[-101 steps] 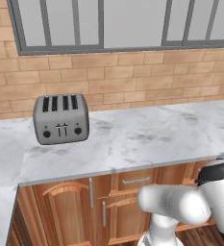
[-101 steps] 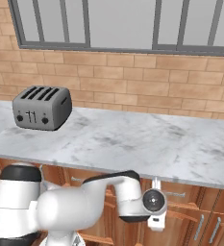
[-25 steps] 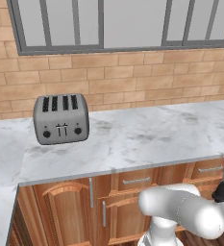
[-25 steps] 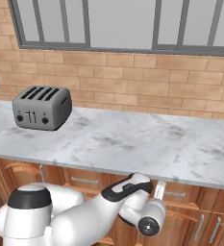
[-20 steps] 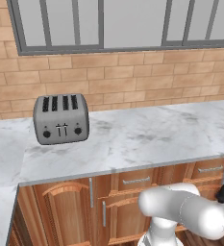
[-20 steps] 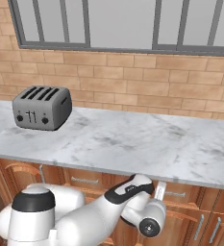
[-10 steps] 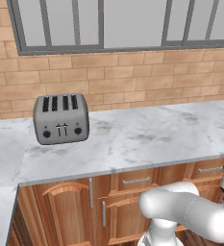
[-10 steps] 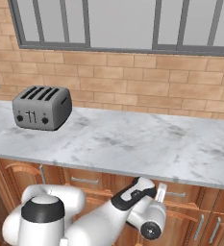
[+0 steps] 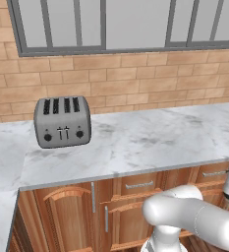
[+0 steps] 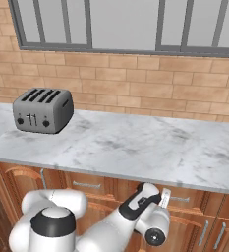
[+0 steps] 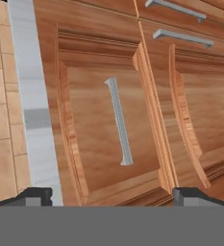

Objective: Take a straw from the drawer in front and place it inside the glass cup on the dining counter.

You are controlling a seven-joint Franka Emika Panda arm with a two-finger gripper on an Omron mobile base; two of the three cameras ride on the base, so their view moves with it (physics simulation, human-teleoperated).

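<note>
the gripper (image 11: pixel 111 194) stands wide apart and holds nothing, its two dark tips spread at the bottom of the hand view, facing a closed drawer (image 11: pixel 108 122) just under the edge of the marble worktop (image 10: pixel 135 147). the hand camera is rolled, so the drawer's silver bar handle (image 11: pixel 118 121) runs top to bottom there, its long axis almost upright in that view and leaning a little; in the room it lies level, like the handle of the drawer seen in the right base view (image 10: pixel 180 199), beside which the hand sits. the straw cannot be seen; if it is in this drawer it is shut away, so which way it points cannot be told. the main risk, as i judge it, is picking the wrong front: other handles (image 11: pixel 180 37) lie close by, and the taller doors (image 9: pixel 69 216) sit near too. the jaws must also straddle the bar across its thin side; closing along its length would slip off. pulling off-line could jam the drawer. the toaster (image 9: pixel 62 121) stands well apart on the worktop.
</note>
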